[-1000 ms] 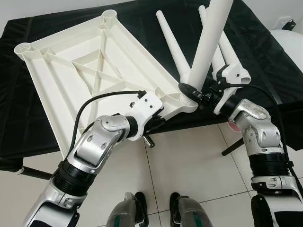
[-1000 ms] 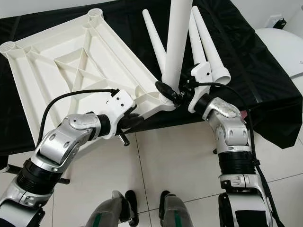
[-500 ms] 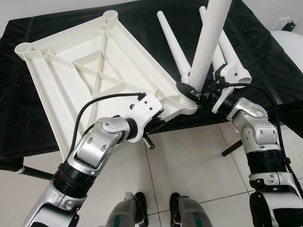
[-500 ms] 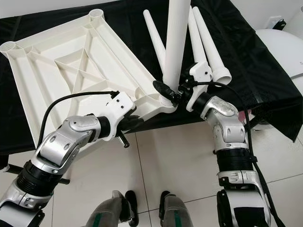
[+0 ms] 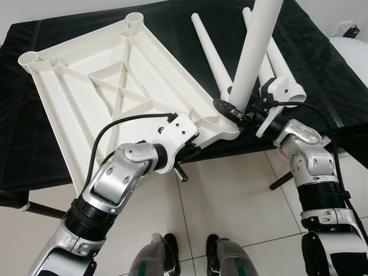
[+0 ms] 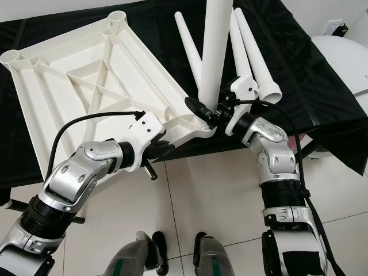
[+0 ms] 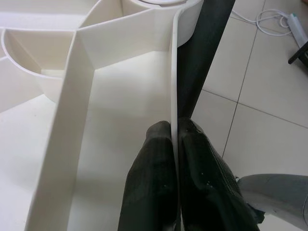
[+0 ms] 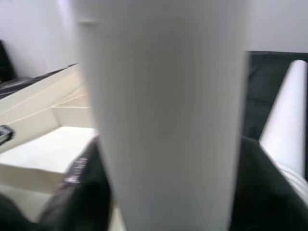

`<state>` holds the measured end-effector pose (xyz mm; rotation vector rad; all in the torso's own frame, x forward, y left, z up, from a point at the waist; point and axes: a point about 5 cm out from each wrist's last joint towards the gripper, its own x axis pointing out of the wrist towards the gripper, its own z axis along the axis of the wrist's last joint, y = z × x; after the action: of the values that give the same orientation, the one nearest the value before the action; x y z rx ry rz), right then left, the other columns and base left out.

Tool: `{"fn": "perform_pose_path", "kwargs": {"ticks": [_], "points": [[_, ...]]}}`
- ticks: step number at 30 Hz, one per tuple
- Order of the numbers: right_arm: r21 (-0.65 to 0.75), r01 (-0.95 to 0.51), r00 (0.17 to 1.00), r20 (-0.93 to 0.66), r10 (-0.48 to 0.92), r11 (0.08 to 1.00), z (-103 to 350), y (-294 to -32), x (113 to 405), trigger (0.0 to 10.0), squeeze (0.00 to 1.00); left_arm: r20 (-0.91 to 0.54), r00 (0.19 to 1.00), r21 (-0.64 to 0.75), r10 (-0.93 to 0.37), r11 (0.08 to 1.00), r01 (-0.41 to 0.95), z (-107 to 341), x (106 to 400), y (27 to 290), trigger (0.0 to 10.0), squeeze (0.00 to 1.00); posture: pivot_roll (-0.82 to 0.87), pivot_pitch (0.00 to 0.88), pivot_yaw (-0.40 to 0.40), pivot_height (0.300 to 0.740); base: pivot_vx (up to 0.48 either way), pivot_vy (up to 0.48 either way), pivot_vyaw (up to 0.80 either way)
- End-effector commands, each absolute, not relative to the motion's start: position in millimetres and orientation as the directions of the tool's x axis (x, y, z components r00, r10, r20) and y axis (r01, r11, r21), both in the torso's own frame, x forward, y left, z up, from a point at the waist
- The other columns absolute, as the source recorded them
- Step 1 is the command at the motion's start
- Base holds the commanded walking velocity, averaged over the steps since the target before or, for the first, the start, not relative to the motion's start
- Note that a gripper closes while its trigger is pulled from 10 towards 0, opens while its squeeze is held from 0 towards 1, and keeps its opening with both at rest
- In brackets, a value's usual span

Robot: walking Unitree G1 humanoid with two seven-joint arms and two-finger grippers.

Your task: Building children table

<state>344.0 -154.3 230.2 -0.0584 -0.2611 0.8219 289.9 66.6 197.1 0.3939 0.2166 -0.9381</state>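
Note:
The white tabletop [image 5: 109, 86] lies upside down on the black-covered table, ribs up, with its near corner just inside the table's edge. My left gripper [image 5: 190, 150] is shut on the tabletop's thin rim [image 7: 174, 72] beside that corner, one finger [image 7: 154, 163] on each side of it. A white leg [image 5: 253, 52] stands tilted in the near corner socket [image 5: 229, 123]. My right gripper [image 5: 230, 112] is shut around the leg's base, and the leg [image 8: 163, 110] shows close up in the right wrist view. Three loose legs [image 5: 210, 52] lie behind on the cloth.
The black cloth [image 5: 322, 69] drapes over the table's front edge. White tile floor [image 5: 230, 195] lies below, with my feet [image 5: 190, 253] near the table. A white rounded object [image 6: 345, 57] sits at the far right. A white cable [image 7: 269, 19] lies on the floor.
My right elbow has drawn slightly inward toward the table. The leg, the tabletop and the left gripper have hardly moved.

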Motion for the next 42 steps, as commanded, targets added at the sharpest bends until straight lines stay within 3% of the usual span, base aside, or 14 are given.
{"fn": "perform_pose_path", "kwargs": {"ticks": [1, 5, 6, 22, 42], "points": [[-0.142, -0.725, 0.645, 0.202, 0.737, 0.674, 225.1, -153.9, 343.5, 0.0, 0.00, -0.329, 0.611, 0.249, -0.720, 0.558, 0.792, 201.0, 291.1, 68.8, 10.0, 0.00, -0.09, 0.234, 0.067, 0.740, 0.000, 0.000, 0.00], [-0.146, -0.720, 0.650, 0.198, 0.733, 0.678, 223.5, -154.3, 343.7, 0.0, 0.00, -0.328, 0.613, 0.249, -0.719, 0.560, 0.790, 201.7, 291.8, 69.5, 10.0, 0.00, -0.09, 0.234, 0.067, 0.740, 0.000, 0.000, 0.00], [-0.150, -0.718, 0.652, 0.197, 0.732, 0.680, 223.2, -154.1, 343.6, 10.0, 0.00, -0.327, 0.614, 0.250, -0.718, 0.561, 0.789, 202.0, 291.8, 69.8, 10.0, 0.00, -0.09, 0.236, 0.066, 0.740, 0.000, 0.000, 0.00], [-0.125, -0.658, 0.696, 0.273, 0.664, 0.742, 227.3, -142.0, 334.0, 10.0, 0.00, -0.326, 0.623, 0.252, -0.711, 0.569, 0.782, 202.3, 292.3, 71.3, 10.0, 0.00, -0.09, 0.236, 0.061, 0.740, 0.000, 0.000, 0.00], [-0.066, -0.409, 0.841, 0.360, 0.404, 0.910, 229.8, -118.0, 311.5, 10.0, 0.00, -0.326, 0.621, 0.256, -0.713, 0.566, 0.784, 202.4, 293.0, 71.3, 10.0, 0.00, -0.09, 0.231, 0.063, 0.740, 0.000, 0.000, 0.00]]}}
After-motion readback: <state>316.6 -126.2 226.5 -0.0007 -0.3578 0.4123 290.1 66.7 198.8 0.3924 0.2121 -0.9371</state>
